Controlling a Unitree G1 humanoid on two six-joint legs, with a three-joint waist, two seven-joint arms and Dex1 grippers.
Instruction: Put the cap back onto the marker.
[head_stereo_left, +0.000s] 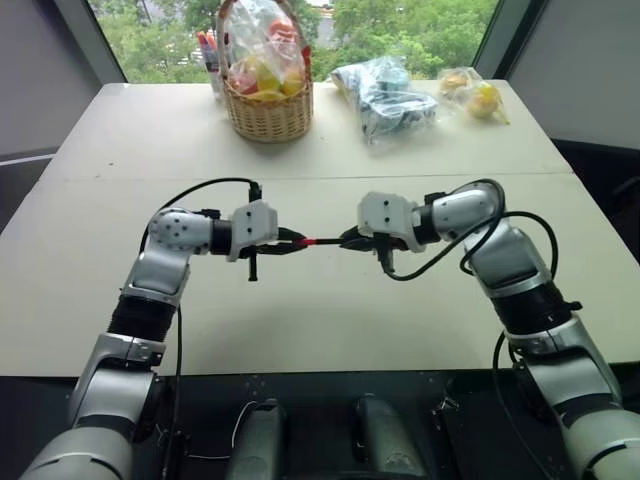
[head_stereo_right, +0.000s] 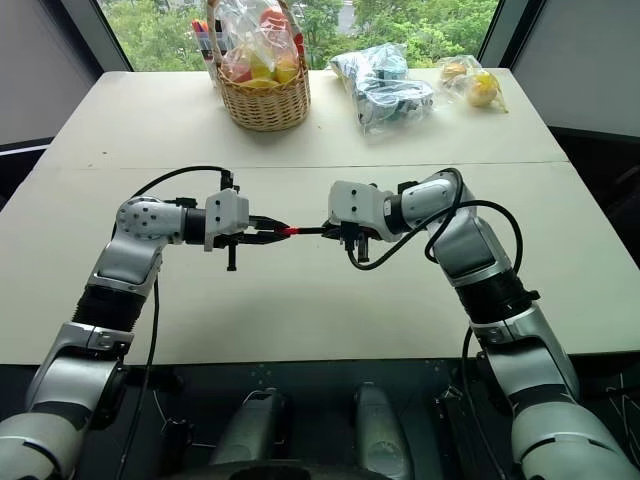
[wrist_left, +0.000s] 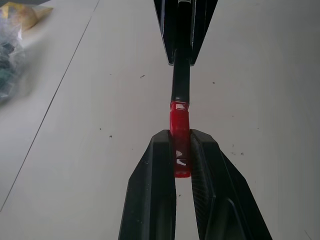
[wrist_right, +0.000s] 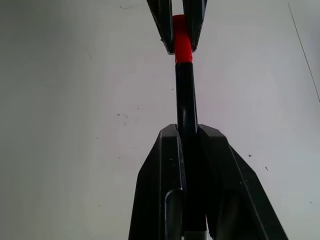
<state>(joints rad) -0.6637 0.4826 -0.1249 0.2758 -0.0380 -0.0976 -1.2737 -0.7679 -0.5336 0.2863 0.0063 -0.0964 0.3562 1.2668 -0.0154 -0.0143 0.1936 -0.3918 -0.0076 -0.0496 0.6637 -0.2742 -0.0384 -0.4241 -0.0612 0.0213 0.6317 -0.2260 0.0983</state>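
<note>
Marker (head_stereo_left: 335, 241): black barrel level above the table (head_stereo_left: 330, 320), clamped in right claw (head_stereo_left: 352, 240). Cap (wrist_left: 180, 137): red, pinched in left claw (head_stereo_left: 290, 243), mouth meeting the marker's end, both on one axis, claws facing; seating appears partial

No legible text, labels, brands, numbers or signs anywhere; any print on the bagged goods at twelve o'clock is too small to make out.
</note>
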